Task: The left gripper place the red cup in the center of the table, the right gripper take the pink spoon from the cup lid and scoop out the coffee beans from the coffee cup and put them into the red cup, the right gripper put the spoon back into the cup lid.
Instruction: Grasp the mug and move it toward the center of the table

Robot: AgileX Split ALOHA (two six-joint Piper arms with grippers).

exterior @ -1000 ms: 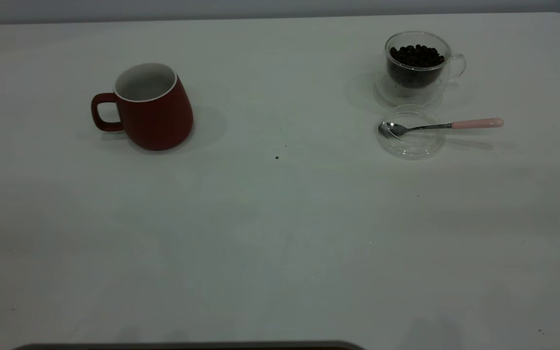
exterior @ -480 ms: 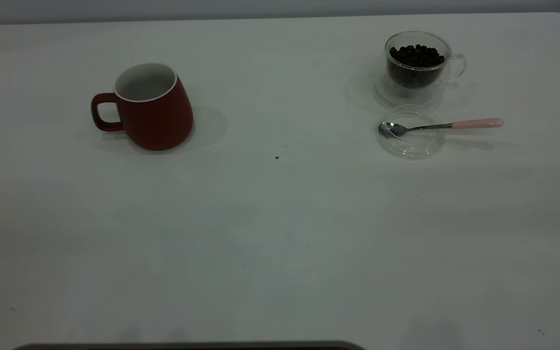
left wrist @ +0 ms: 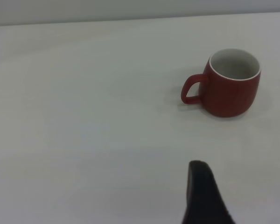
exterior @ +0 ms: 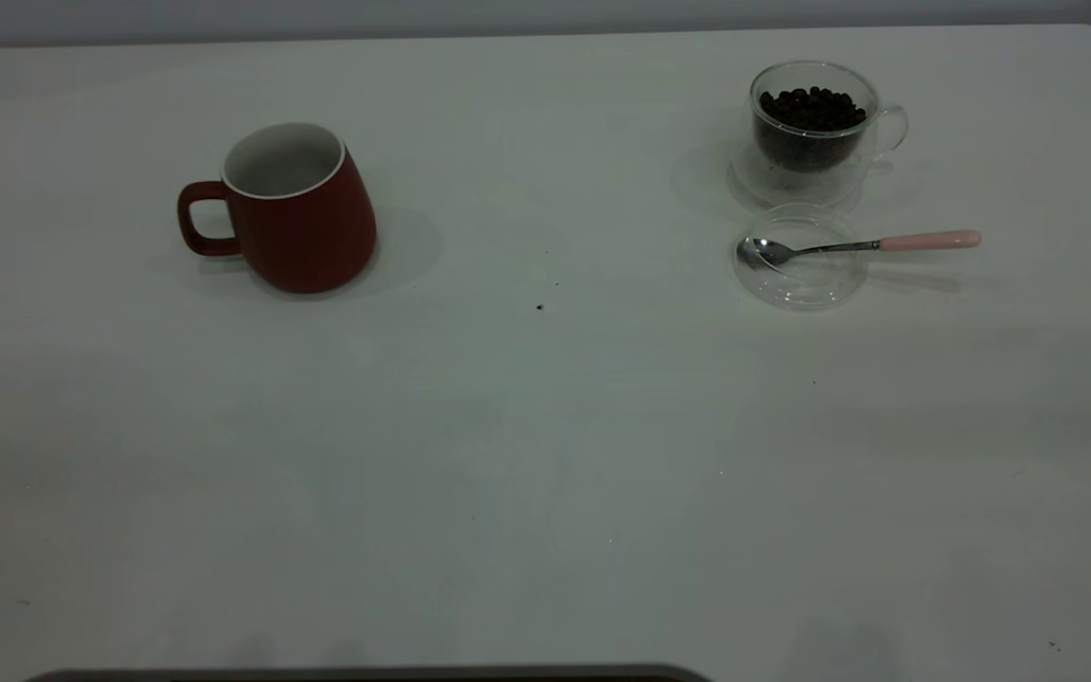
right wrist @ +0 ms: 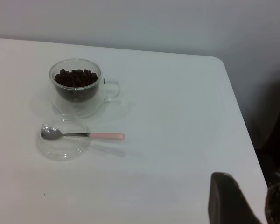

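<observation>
The red cup [exterior: 297,210] is seen upright on the white table [exterior: 545,455], on the left half as the exterior view shows it, handle turned toward the table's left edge, inside empty and white. The glass coffee cup [exterior: 815,128] is placed at the far right, filled with coffee beans [exterior: 811,106], handle pointing right. The clear cup lid [exterior: 799,258] is laid flat just in front of the coffee cup, touching or nearly touching its base. The pink spoon [exterior: 863,244] is rested across the lid: metal bowl inside the lid, pink handle stuck out past the lid's rim to the right, raised off the table.

No arm is seen in the exterior view. In the left wrist view only one dark finger [left wrist: 203,193] of the left gripper is seen, well apart from the red cup; whether the fingers are spread or closed cannot be told. In the right wrist view part of the right gripper [right wrist: 242,200] is seen by the table's edge, well apart from the spoon and lid; its finger state cannot be told either. Nothing is held by either.
</observation>
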